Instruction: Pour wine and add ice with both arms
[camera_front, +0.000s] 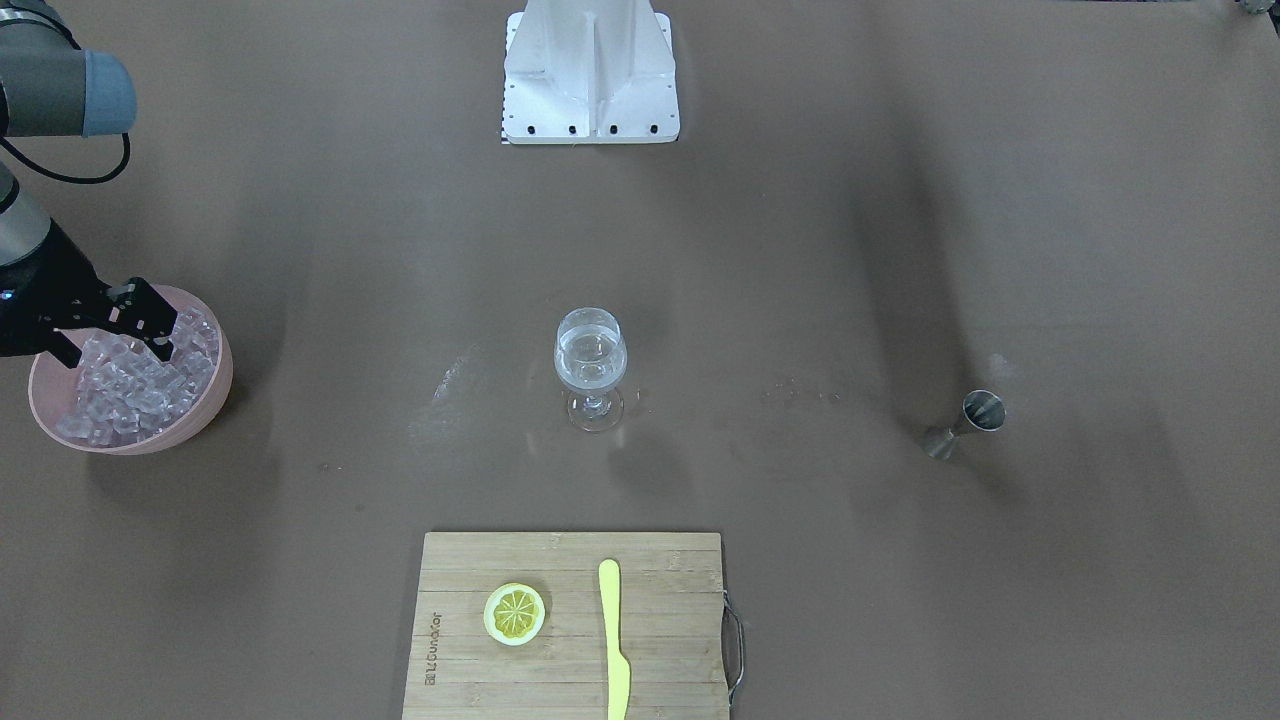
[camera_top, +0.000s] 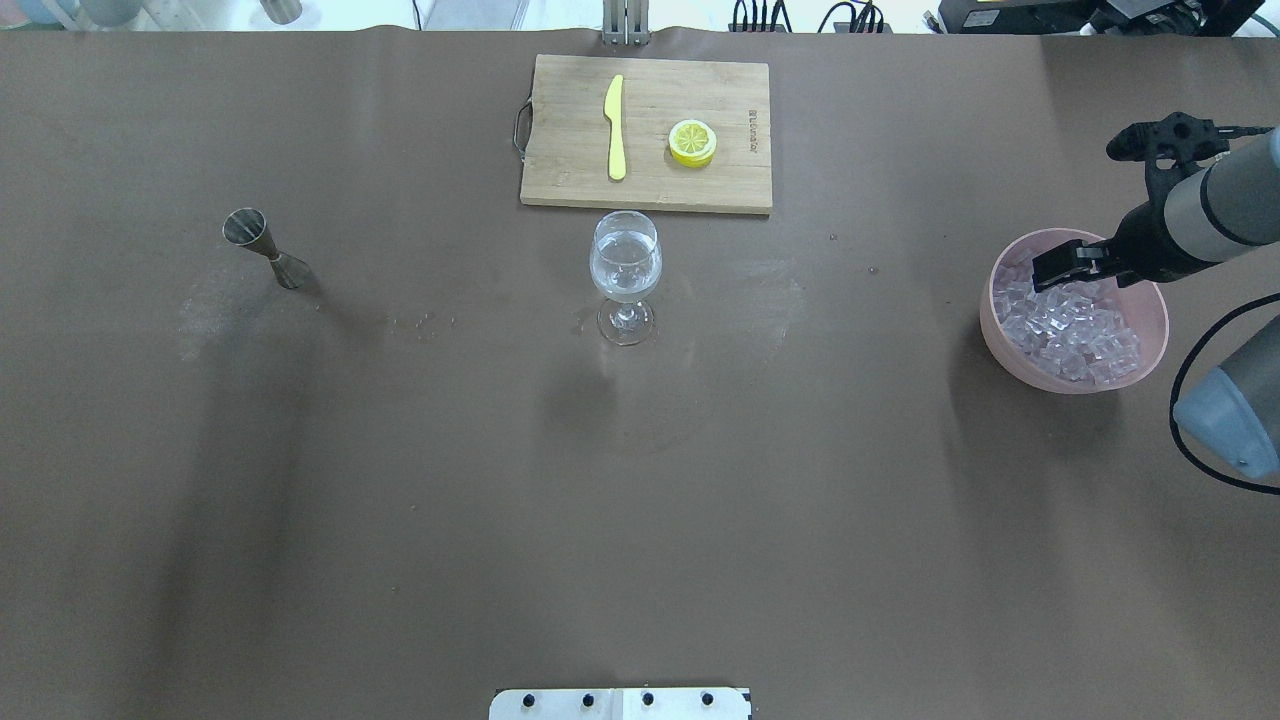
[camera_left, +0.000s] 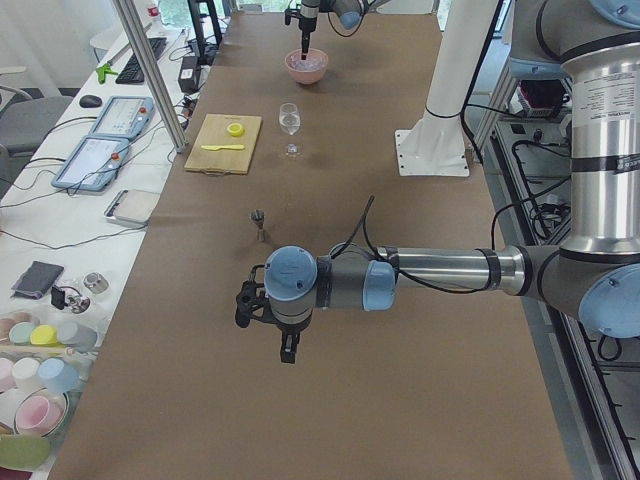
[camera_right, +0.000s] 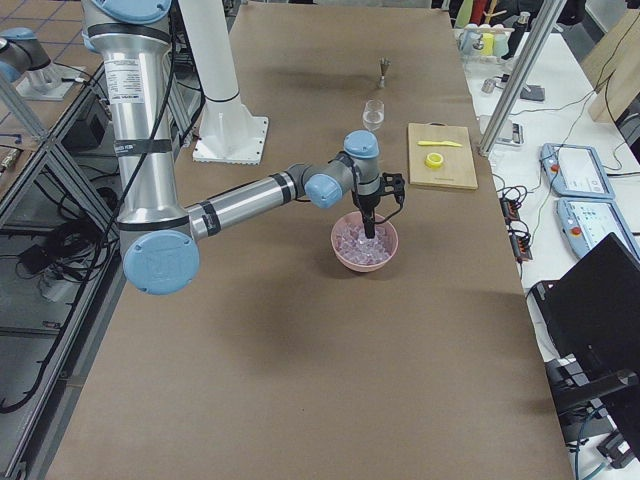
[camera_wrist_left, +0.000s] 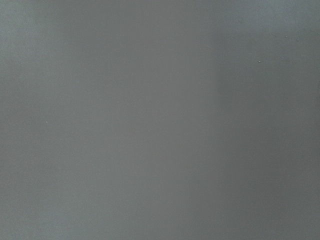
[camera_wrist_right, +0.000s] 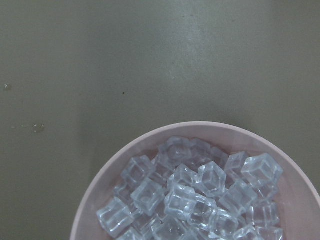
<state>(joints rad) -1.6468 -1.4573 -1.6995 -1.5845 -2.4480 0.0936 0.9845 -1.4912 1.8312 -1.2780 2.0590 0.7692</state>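
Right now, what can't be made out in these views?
- Right gripper: jaws above the ice in the pink bowl; the overhead and front views are too small to show a held cube, and its wrist view misses them.
- Left gripper: only in the exterior left view, too small; its wrist view shows only table.
- Wine glass: ice inside or not, too small.

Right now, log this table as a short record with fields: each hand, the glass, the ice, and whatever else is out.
right hand: over the pink bowl, tips above the ice; open
left hand: hanging over bare table, away from everything; open or shut unclear
wine glass: upright mid-table, holding the wine
jigger: upright, on the robot's left side
cutting board: beyond the glass, with a lemon slice and a yellow knife on it
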